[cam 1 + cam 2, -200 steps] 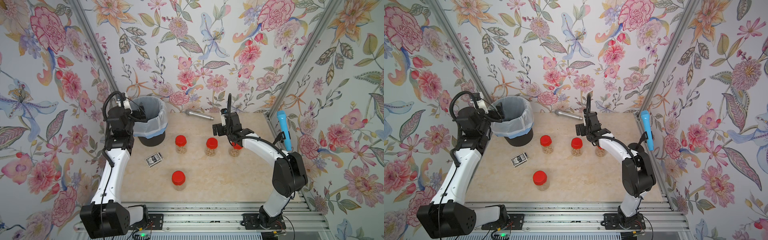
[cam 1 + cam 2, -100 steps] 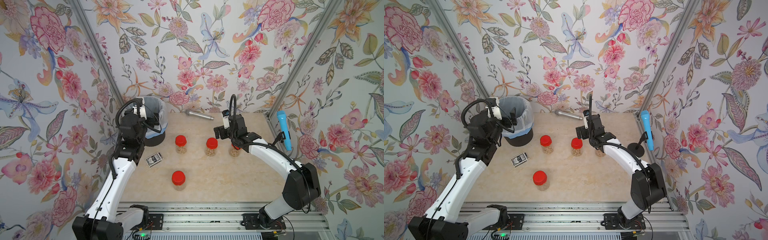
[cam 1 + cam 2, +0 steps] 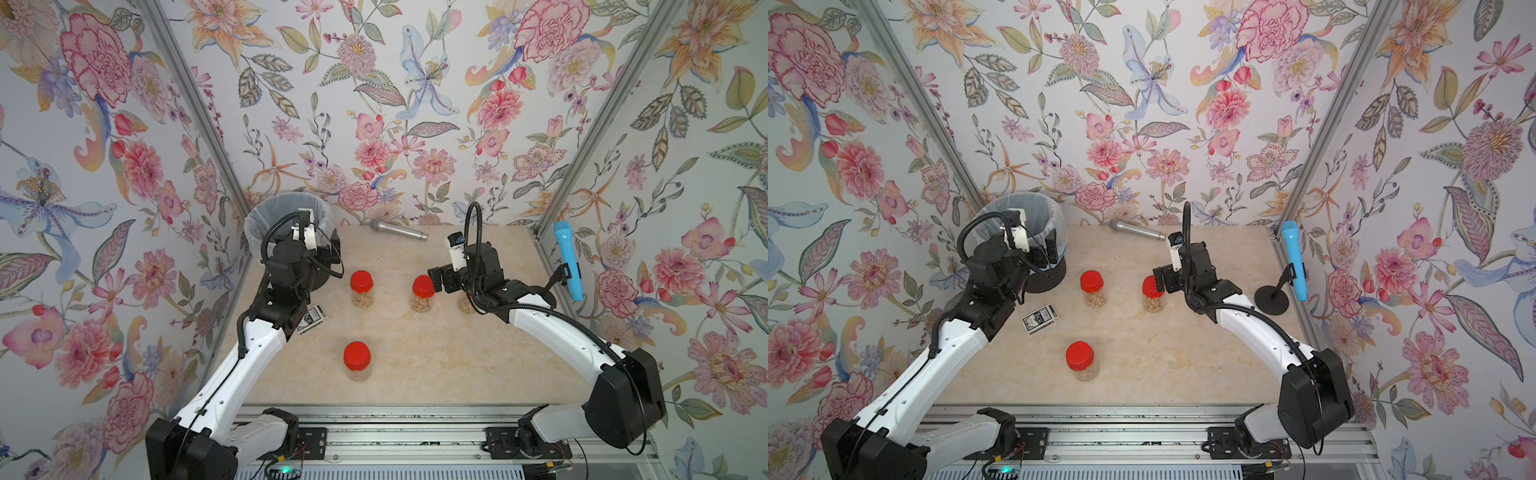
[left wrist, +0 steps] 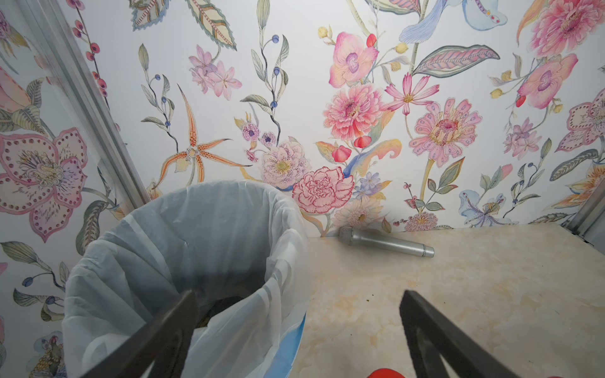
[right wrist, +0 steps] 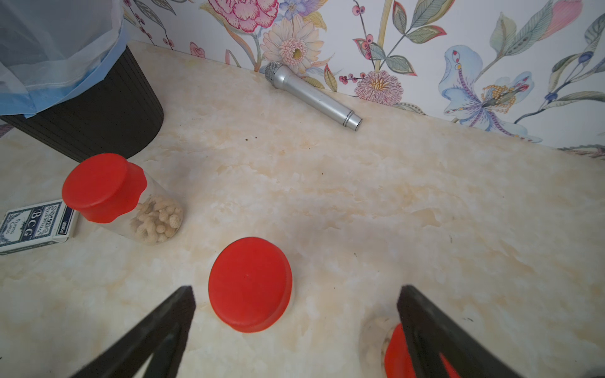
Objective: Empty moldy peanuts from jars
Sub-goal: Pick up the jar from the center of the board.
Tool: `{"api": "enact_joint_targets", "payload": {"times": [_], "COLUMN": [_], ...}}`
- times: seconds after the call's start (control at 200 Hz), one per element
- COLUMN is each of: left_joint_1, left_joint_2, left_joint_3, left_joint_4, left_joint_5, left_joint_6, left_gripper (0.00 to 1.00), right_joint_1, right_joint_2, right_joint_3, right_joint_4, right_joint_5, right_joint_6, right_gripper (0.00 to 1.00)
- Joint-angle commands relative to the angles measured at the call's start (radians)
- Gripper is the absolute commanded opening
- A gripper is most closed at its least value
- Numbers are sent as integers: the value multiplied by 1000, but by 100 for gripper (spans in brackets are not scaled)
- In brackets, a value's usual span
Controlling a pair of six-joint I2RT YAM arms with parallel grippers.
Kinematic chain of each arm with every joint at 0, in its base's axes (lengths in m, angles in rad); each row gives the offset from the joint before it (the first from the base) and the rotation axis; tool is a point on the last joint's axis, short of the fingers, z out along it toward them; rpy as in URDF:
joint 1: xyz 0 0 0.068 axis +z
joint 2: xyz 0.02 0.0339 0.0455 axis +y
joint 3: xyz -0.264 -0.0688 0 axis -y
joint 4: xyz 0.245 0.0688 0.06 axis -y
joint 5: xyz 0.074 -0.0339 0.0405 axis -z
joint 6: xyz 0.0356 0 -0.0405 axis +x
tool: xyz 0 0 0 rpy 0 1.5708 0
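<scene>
Across the middle of both top views, surface [image 3: 415,374]: beige and marbled, closed in on three sides by floral walls [image 3: 374,104].
Right arm [image 3: 552,328]: reaches from the lower right toward the centre of the frame.
Bin [image 3: 316,282]: black, lined with a white bag [image 4: 147,248], in the far left corner of the surface, upper left of centre in the top views.
Left fingers [image 4: 170,327]: spread wide with nothing between them, hanging over the bin's rim and the surface just beside it.
Right fingers [image 5: 157,330]: spread wide, gripping nothing. In the right wrist view one red lid [image 5: 248,284] shows between them, touching neither.
Blue microphone [image 3: 566,257]: on a black stand [image 3: 1271,297] at the right edge of the surface.
Silver microphone [image 3: 399,230]: lying by the back wall, upper centre.
Jars [image 3: 361,291]: four, upright, red lids on.
- Three stand in a row across mid-frame.
- The left one is just right of the bin.
- The middle one [image 3: 423,293] is just beside the right fingers.
- The right one [image 5: 394,360] is mostly hidden under the right arm.
- The fourth [image 3: 357,361] stands alone nearer the front edge.

Card deck [image 3: 1040,318]: blue-and-white box lying flat, below the bin in the frame, left of the jars.
Moldy peanuts [image 5: 157,219]: pale heap in the lower part of each jar.
</scene>
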Motion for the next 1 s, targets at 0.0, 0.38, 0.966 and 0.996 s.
{"api": "enact_joint_targets", "payload": {"times": [0.0,0.38,0.966,0.996], "left_joint_1": [-4,-4,-3,-4], "left_joint_2": [18,31,136,142], "left_joint_3": [-30,-29,-36,-32], "left_joint_4": [51,11,-86,-92], "left_joint_5": [58,125,55,49], "left_joint_6": [-63,-3,-101,-106], "left_gripper": [100,100,100,100], "right_joint_1": [6,66,467,489], "right_joint_2": [-42,-67,-109,-107], "right_joint_3": [-37,-80,-177,-188], "right_joint_4": [39,-34,-28,-7], "right_joint_5": [-6,-121,-38,-35], "right_joint_6": [24,55,127,137], "right_gripper": [100,100,100,100]}}
